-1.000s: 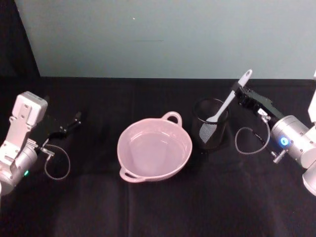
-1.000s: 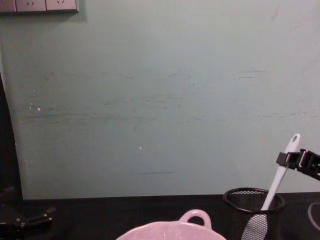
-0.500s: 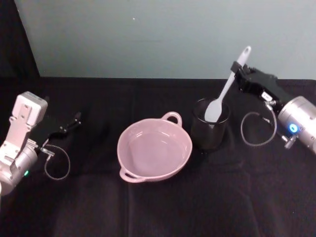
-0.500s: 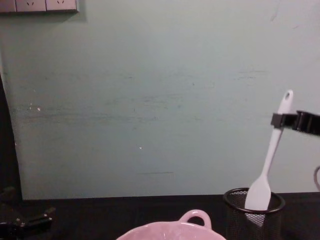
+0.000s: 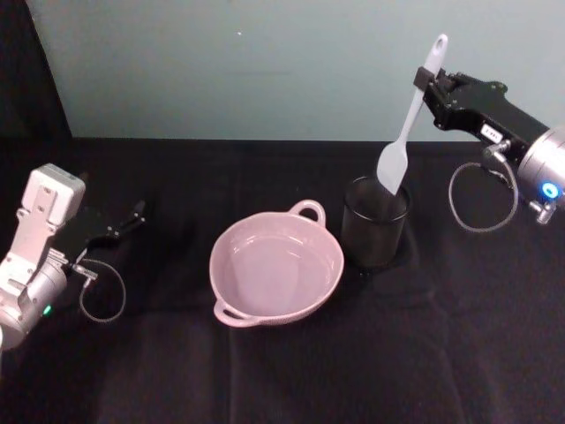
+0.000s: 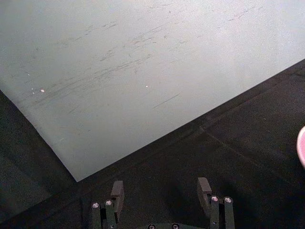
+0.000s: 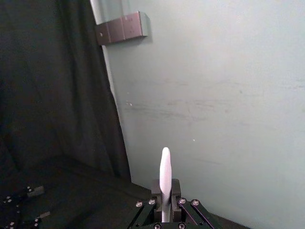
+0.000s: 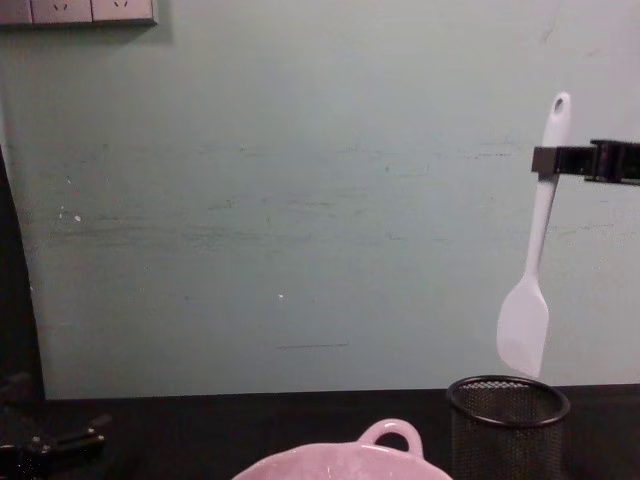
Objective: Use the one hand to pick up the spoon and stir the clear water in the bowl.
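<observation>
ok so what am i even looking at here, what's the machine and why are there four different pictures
It is a two-armed robot at a table covered in black cloth. One picture looks down from its head, one looks forward from its chest, and one comes from a camera on each wrist. On the table sit a pink bowl holding what looks like water and a black mesh cup. The right gripper is shut on the handle of a white spoon, held upright with its head just above the cup. The left gripper rests open at the robot's left, holding nothing.
</observation>
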You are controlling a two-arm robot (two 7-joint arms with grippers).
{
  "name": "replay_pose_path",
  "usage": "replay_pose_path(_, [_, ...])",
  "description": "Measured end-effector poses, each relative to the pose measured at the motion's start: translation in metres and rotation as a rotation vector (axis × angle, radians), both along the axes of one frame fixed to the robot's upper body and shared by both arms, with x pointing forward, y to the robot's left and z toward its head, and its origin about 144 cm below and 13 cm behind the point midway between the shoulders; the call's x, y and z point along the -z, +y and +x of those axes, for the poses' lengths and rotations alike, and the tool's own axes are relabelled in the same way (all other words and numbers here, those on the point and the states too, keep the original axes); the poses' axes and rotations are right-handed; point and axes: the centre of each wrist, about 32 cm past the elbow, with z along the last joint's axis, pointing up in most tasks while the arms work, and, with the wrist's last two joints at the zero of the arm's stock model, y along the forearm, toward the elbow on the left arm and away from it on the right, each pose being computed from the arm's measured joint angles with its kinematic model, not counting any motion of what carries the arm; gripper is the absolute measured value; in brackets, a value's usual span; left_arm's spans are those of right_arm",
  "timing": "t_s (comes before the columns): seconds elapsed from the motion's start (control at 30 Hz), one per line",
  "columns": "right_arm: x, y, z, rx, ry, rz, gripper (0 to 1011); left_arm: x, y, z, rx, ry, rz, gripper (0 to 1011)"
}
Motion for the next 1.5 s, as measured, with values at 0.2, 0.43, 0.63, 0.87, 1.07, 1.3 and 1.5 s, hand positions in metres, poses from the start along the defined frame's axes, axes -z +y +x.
replay_pose_path(0.2, [-0.007,-0.004,0.006,-0.039,-0.011,-0.011,110,0.000,0.000,0.000,0.000,0.000,0.000,1011])
replay_pose_path(0.43, [-0.012,-0.007,0.024,-0.106,-0.026,-0.034,110,0.000,0.000,0.000,0.000,0.000,0.000,1011])
replay_pose_path(0.63, [-0.018,-0.010,0.034,-0.157,-0.054,-0.042,110,0.000,0.000,0.000,0.000,0.000,0.000,1011])
replay_pose_path(0.87, [-0.025,-0.010,0.039,-0.233,-0.081,-0.048,110,0.000,0.000,0.000,0.000,0.000,0.000,1011])
replay_pose_path(1.07, [-0.016,0.006,0.037,-0.305,-0.061,-0.059,110,0.000,0.000,0.000,0.000,0.000,0.000,1011])
replay_pose_path(1.3, [0.001,0.032,0.027,-0.401,-0.036,-0.091,110,0.000,0.000,0.000,0.000,0.000,0.000,1011])
replay_pose_path(1.5, [0.017,0.047,0.023,-0.447,-0.031,-0.118,110,0.000,0.000,0.000,0.000,0.000,0.000,1011])
